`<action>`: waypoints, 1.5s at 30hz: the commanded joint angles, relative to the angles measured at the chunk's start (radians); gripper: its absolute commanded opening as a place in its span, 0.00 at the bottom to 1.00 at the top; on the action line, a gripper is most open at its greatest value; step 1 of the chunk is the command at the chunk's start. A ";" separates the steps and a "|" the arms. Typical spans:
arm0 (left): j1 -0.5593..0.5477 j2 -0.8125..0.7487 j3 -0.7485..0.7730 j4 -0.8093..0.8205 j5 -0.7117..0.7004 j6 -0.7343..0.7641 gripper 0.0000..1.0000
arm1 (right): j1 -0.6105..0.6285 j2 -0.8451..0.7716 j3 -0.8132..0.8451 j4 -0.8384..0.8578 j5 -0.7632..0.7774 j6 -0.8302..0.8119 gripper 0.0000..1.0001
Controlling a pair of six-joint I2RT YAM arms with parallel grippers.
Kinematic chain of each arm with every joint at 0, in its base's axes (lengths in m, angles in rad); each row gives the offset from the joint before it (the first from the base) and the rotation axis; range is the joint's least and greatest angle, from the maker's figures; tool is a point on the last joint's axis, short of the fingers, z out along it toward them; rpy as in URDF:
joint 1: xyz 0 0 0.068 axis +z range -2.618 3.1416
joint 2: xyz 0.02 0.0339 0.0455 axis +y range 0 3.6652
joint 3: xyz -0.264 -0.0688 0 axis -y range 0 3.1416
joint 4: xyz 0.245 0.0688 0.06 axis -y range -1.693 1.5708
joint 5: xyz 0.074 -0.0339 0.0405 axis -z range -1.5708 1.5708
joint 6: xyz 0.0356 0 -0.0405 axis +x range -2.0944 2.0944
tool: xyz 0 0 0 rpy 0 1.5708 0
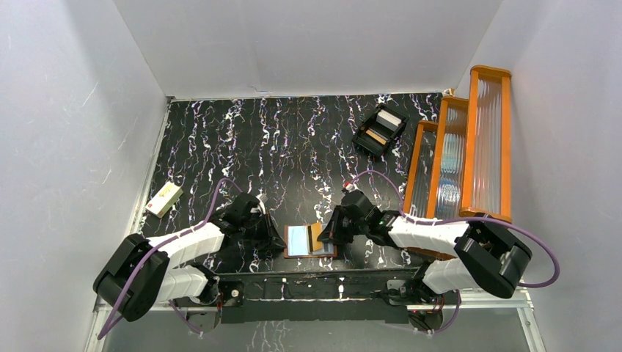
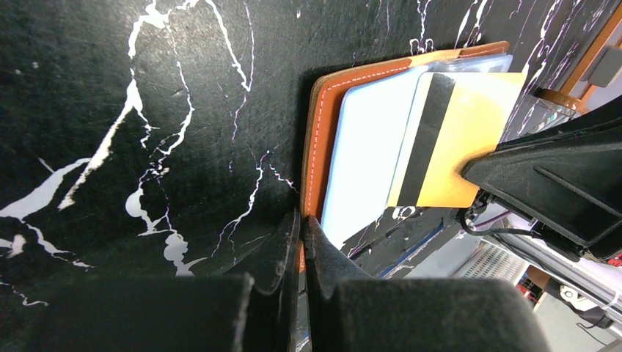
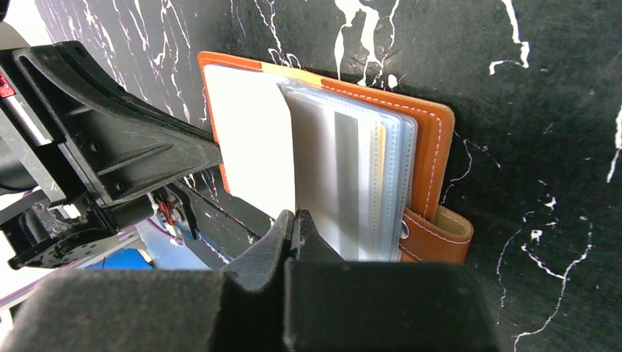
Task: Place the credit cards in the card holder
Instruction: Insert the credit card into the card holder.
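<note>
The reddish-brown card holder lies open near the front edge, between my arms. It also shows in the left wrist view and the right wrist view. My left gripper is shut on its left cover edge; it also shows from above. My right gripper is shut on a yellow-orange credit card with a black stripe. It holds the card tilted over the pale inner pockets; it also shows from above. A white card or pocket face fills the left half.
A black compartmented tray holding more cards stands at the back right. Orange-framed ribbed panels stand along the right side. A cream box lies at the left edge. The table's front edge is just below the card holder.
</note>
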 commanded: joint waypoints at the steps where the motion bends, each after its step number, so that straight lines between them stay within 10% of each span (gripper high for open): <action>1: 0.008 -0.016 -0.012 -0.051 -0.025 0.014 0.00 | 0.007 -0.009 0.020 -0.042 -0.012 -0.018 0.00; 40: 0.007 -0.031 -0.037 -0.021 0.005 -0.022 0.00 | 0.002 0.142 0.018 0.149 -0.046 -0.031 0.00; 45: 0.008 -0.037 -0.043 -0.011 0.006 -0.030 0.00 | 0.011 0.148 0.043 0.073 -0.034 -0.041 0.16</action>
